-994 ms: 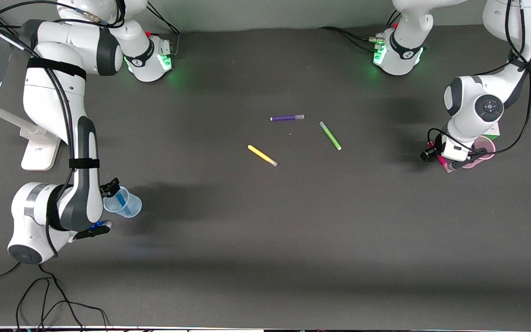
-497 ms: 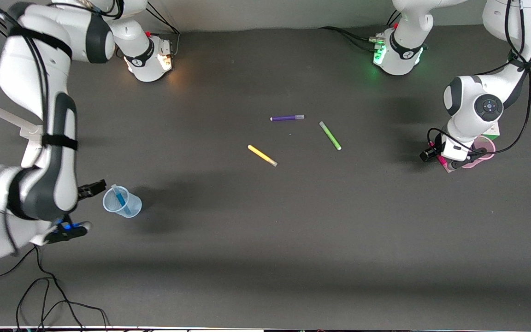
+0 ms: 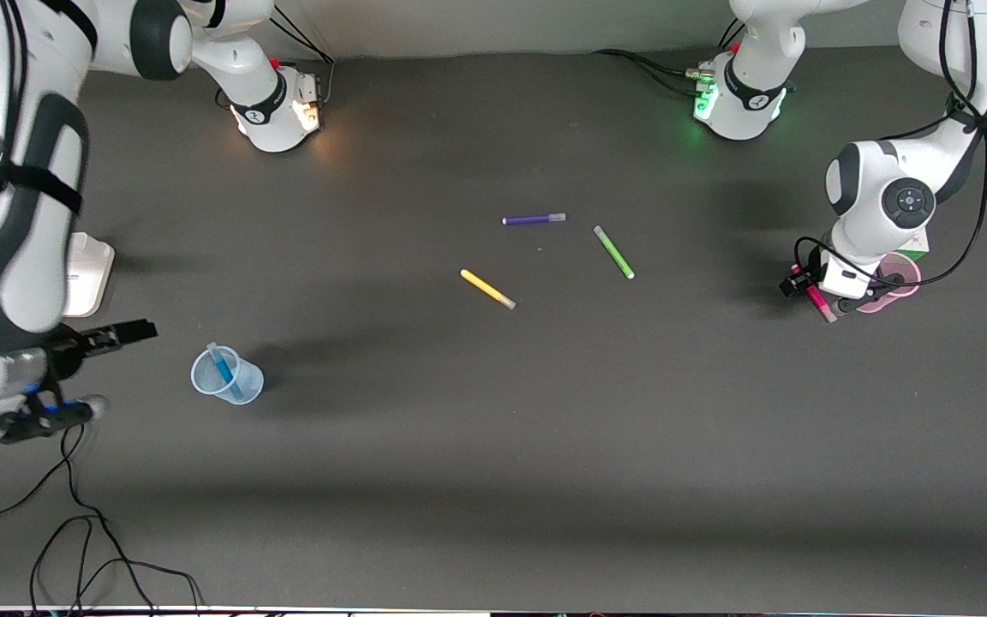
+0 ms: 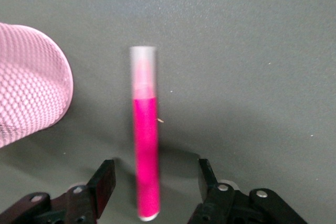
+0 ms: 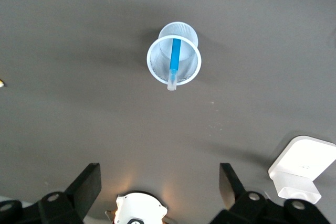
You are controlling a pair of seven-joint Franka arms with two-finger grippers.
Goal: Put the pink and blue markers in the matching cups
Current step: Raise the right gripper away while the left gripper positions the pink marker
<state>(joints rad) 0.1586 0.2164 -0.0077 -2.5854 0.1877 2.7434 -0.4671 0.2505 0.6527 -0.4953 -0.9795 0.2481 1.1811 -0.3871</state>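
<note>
The blue marker (image 3: 221, 364) stands tilted inside the pale blue cup (image 3: 226, 375), toward the right arm's end of the table. My right gripper (image 3: 86, 374) hangs open and empty, off to the side of that cup. From the right wrist, cup (image 5: 174, 60) and marker (image 5: 174, 59) lie well below the gripper (image 5: 159, 174). At the left arm's end, my left gripper (image 3: 812, 290) is low and open. The pink marker (image 4: 146, 145) shows blurred between its spread fingers (image 4: 105, 179), touching neither. That marker (image 3: 821, 302) is outside the pink cup (image 3: 898, 276), right beside it (image 4: 26, 98).
Mid-table lie a yellow pen (image 3: 487, 289), a purple pen (image 3: 534, 219) and a lime-green pen (image 3: 613, 252). A white stand base (image 3: 86, 274) sits near the right arm's end. Cables (image 3: 74, 548) trail at the table's near edge.
The right arm has lifted and pulled away from the blue cup toward its end of the table. The left gripper's jaws have widened and the pink marker lies between them.
</note>
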